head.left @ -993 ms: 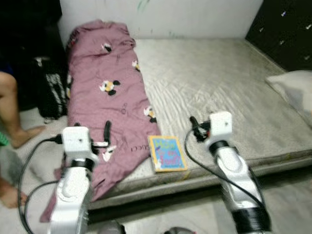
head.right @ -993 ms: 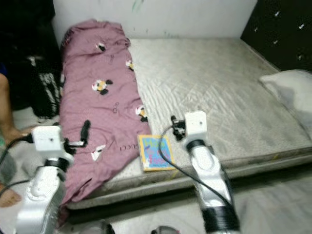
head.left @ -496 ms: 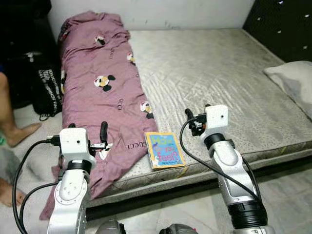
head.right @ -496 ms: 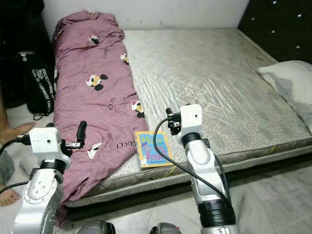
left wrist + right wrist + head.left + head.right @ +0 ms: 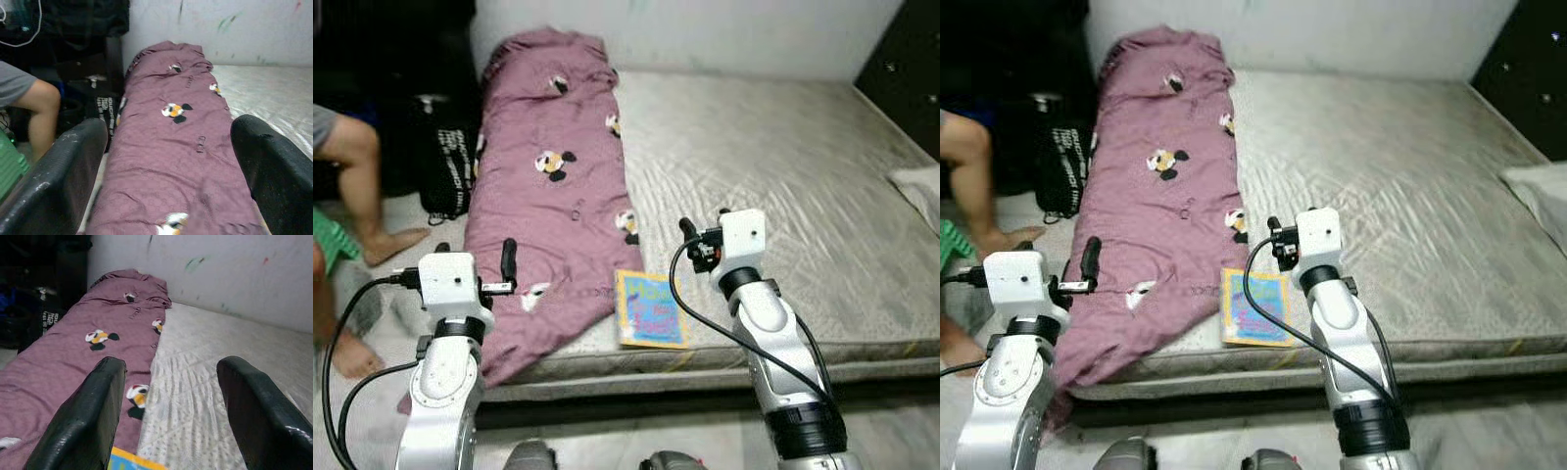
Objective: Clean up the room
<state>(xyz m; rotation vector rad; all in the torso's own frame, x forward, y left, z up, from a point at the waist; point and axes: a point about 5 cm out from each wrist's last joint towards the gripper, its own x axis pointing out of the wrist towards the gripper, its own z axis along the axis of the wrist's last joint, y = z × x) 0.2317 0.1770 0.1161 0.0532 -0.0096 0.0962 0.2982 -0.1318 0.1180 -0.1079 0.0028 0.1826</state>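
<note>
arms: silver metal, jointed, black collars near the base
wrist boxes: white, square
cables: black, looping
left hand (image 5: pixel 508 260): black fingers
right hand (image 5: pixel 690 242): black fingers

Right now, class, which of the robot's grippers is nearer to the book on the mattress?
Right. The right gripper hovers high up, short of the book; the left gripper is farther off, over the purple blanket.

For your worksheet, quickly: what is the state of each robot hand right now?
Left hand: open, holding nothing, above the purple blanket.
Right hand: open, holding nothing, above the level of the mattress.
</note>
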